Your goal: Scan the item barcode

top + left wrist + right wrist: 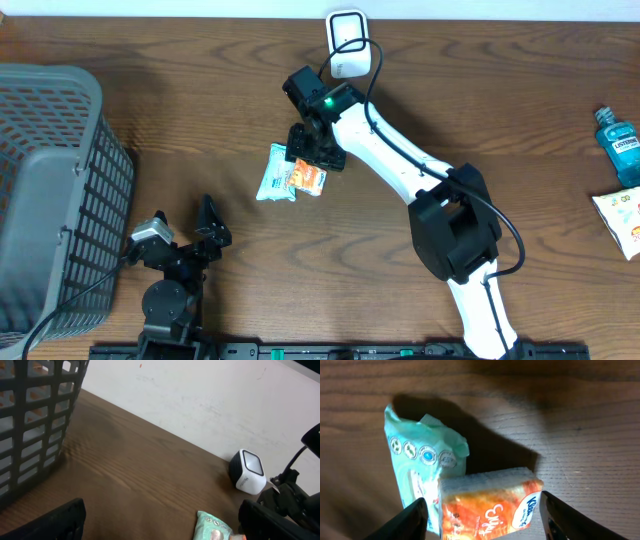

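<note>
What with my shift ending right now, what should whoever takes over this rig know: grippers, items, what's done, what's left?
Left gripper: open, empty, raised beside the basket.
Right gripper: open, one finger on either side of the orange tissue pack, not gripping yet.
Items: the pack lies mid-table, partly over a mint-green packet. The white scanner stands at the far edge.
Done: approach only.
Left: grasp the pack, find its barcode, and present it to the scanner.
</note>
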Motion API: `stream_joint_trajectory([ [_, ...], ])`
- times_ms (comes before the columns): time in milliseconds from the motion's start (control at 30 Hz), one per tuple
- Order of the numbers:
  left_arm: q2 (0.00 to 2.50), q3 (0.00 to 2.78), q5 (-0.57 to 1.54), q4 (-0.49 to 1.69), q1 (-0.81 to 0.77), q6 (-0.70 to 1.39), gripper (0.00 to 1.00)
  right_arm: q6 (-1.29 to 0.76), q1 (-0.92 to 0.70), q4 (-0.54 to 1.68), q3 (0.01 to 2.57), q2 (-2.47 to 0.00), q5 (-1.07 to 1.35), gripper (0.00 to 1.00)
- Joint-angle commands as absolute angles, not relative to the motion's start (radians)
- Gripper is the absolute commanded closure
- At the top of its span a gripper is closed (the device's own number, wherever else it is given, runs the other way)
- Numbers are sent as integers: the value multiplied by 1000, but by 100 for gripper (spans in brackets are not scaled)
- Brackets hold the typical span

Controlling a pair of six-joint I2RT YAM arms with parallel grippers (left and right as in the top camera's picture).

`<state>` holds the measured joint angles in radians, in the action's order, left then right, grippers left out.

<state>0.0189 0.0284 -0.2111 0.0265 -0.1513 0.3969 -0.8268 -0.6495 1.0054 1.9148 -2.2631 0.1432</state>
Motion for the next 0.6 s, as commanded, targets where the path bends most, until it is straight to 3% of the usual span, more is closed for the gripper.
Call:
stream_joint_trajectory([
  [0, 18, 8, -217, 60, -147, 405, 2, -887, -660, 1001, 1888, -2228, 98, 34],
  [367, 18, 8, -217, 60, -147, 406, 2, -958, -660, 924, 1786, -2228, 123, 44],
  [433, 18, 8, -216, 60, -147, 406, 2, -957, -660, 924, 1783, -2228, 122, 51],
  [567, 18, 8, -217, 60, -147, 406, 2, -957, -660, 920, 1781, -2228, 121, 76],
])
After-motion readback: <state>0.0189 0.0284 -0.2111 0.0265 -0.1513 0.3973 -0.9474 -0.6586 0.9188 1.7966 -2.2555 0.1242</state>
